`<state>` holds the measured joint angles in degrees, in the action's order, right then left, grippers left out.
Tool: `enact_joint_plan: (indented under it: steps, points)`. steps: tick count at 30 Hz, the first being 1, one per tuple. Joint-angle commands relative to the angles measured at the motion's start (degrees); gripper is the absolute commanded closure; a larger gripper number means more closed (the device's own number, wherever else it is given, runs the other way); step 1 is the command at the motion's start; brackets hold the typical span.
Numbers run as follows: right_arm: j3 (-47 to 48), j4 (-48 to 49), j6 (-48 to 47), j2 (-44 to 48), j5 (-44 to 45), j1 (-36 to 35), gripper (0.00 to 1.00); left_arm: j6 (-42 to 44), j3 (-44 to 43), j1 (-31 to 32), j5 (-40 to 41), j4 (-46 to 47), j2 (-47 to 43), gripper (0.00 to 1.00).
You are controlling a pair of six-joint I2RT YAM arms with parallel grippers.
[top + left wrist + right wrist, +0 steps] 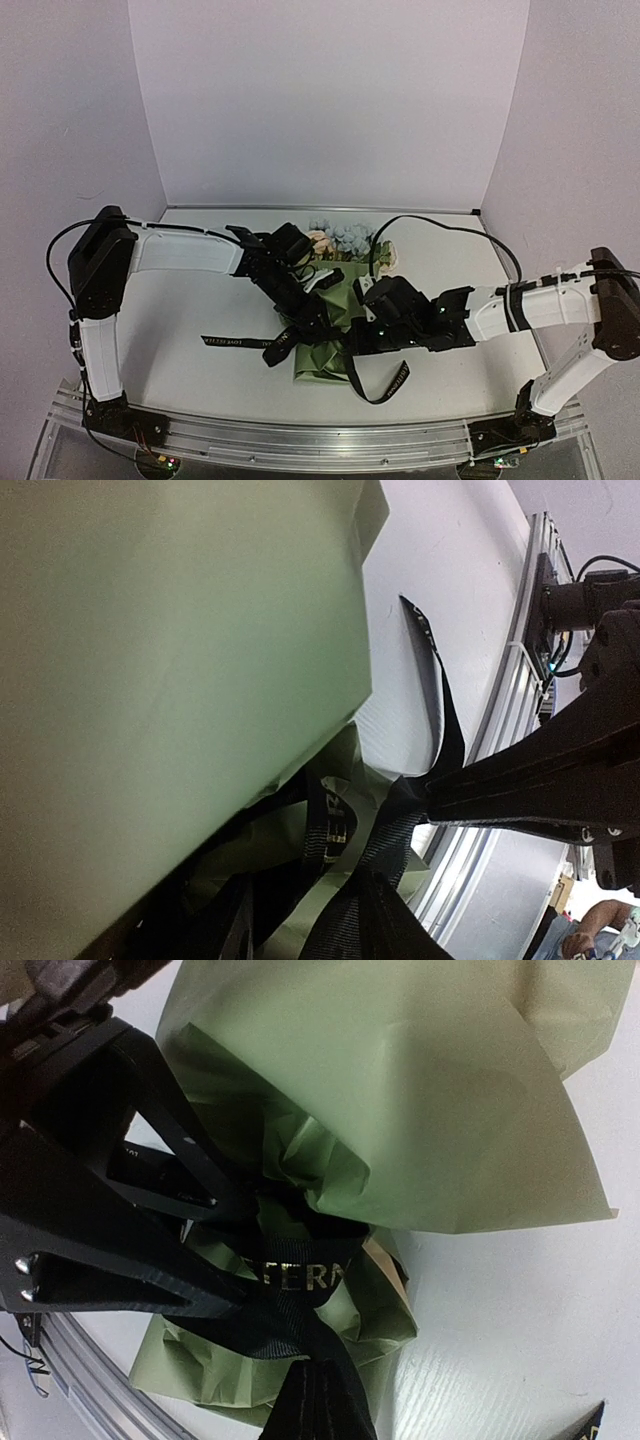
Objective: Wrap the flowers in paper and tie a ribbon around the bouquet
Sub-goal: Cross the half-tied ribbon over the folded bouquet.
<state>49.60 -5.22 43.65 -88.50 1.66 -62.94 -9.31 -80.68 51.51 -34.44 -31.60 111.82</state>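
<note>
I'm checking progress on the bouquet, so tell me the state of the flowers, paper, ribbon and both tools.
flowers: wrapped, heads poking out the far end.
paper: crumpled, bunched round the stems.
ribbon: round the paper's waist, ends loose on the table.
right tool: shut on the ribbon.
left tool: at the ribbon, opening unclear.

Soft, even light fills the top view, which is slightly grainy, with only faint shadows on the table (200, 300). In the left wrist view the paper (150, 680) sits close, blurred and washed pale. The right wrist view is sharper: the ribbon (300, 1278) lettering is legible and the creases around it are dark.
</note>
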Motion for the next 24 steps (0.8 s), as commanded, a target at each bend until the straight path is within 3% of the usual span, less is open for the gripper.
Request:
enact_joint_plan:
  steps: [1,11,24]
  points:
    - [-0.75,1.26,0.86,-0.68,0.19,-0.45,1.00,1.13,-2.62,0.36,-0.97,-1.27,0.68,0.66]
    - [0.95,1.00,0.89,-2.48,-0.66,-0.57,1.00,0.43,-3.09,0.35,-0.77,-0.07,-0.76,0.99]
    - [-0.06,9.97,1.07,-3.73,-0.02,0.07,1.00,-4.01,0.86,-1.84,-5.56,7.00,-4.88,1.00]
